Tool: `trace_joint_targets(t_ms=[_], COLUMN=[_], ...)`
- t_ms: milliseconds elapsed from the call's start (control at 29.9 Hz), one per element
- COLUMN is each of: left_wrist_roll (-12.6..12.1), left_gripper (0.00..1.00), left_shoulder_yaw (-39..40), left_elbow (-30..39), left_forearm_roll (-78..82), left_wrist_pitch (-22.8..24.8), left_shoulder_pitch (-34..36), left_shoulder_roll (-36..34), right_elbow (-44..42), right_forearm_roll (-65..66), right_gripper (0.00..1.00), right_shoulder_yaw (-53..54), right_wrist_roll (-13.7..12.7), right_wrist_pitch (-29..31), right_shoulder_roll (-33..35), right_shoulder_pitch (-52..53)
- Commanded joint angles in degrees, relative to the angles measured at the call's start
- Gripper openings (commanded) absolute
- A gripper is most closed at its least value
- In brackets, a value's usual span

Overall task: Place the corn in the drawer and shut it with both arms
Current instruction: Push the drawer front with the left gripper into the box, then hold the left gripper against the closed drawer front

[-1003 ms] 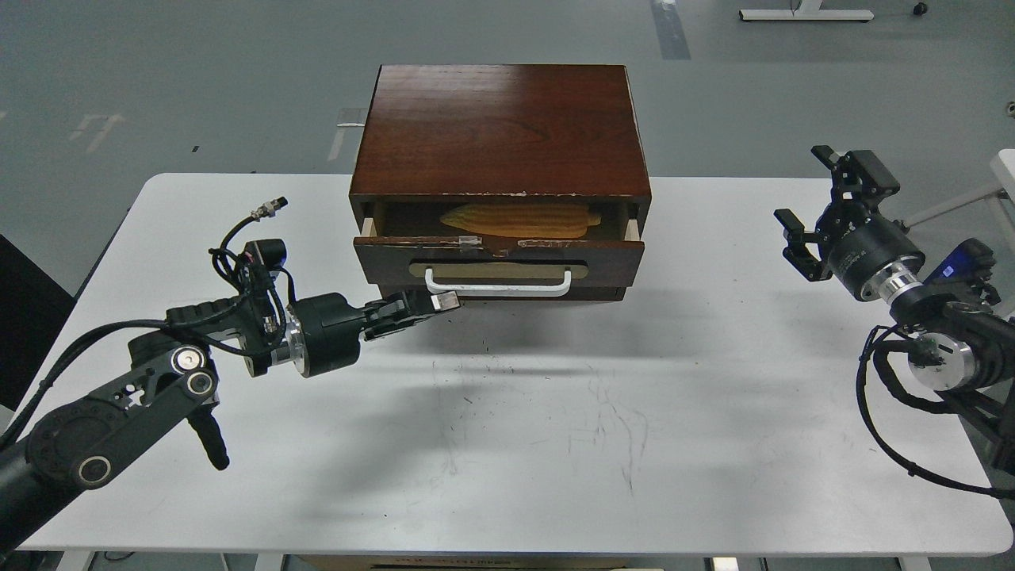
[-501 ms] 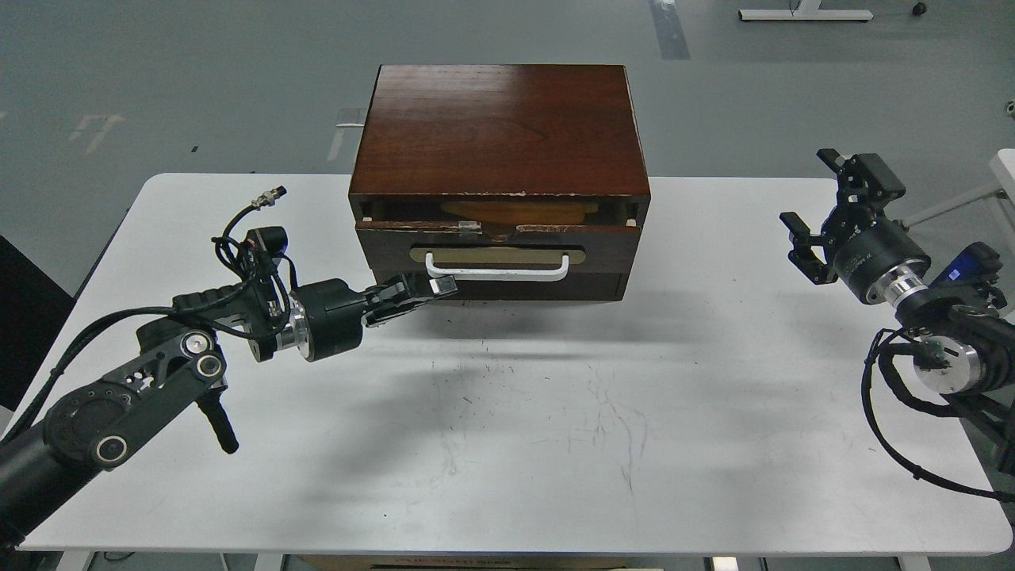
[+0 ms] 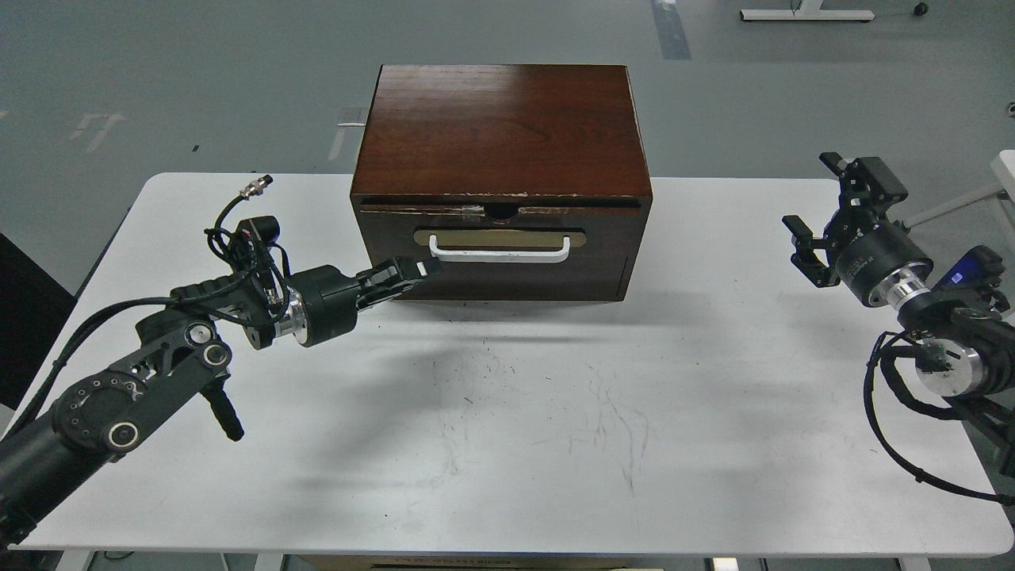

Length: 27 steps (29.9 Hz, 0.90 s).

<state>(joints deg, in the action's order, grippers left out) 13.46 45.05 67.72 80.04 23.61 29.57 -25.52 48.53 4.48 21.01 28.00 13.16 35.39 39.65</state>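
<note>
You see the dark reddish-brown wooden cabinet (image 3: 501,135) at upper centre, on the white table (image 3: 515,444). Its drawer with the white bar handle (image 3: 499,242) faces you, with the left gripper (image 3: 418,272) at its lower left corner and the right gripper (image 3: 829,214) far right.

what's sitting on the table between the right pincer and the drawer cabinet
Nothing: in the head view, only bare white table lies between the right pincer and the cabinet.

Views: one, the head view
Position: high at the near edge of the tabletop (image 3: 507,444)
Facing: forward and down, toward the far floor
Range: moderate; full tabletop width shows, arms entering left and right
Shared: nothing, no second view
</note>
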Motion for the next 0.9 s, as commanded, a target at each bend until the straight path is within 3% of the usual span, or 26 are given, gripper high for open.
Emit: trace_joint_targets(t_ms=[0,735,869], left_wrist_roll=[0.08,0.17,0.34], left_gripper=[0.00,0.00,0.00], left_shoulder_yaw=[-0.05,-0.05,-0.13], left_elbow=[-0.66,0.04,1.88], left_forearm_roll=[-0.06,-0.76,-2.51], left_wrist_pitch=[-1.11,-1.73,2.29], left_shoulder_pitch=[0.22,0.31,-0.21], left_shoulder_roll=[0.48,2.15,0.39], right_elbow=[0.07,0.16,0.34], right_forearm_roll=[0.00,-0.08,-0.08], right_gripper=[1.00,1.00,1.00], right_shoulder_yaw=[0.09,0.44,0.44], right_wrist_roll=[0.00,0.00,0.00], right_wrist_pitch=[0.03,0.03,0.03], right_shoulder_roll=[0.03,0.64,0.91], right_shoulder_pitch=[-0.36,-0.45,-0.80])
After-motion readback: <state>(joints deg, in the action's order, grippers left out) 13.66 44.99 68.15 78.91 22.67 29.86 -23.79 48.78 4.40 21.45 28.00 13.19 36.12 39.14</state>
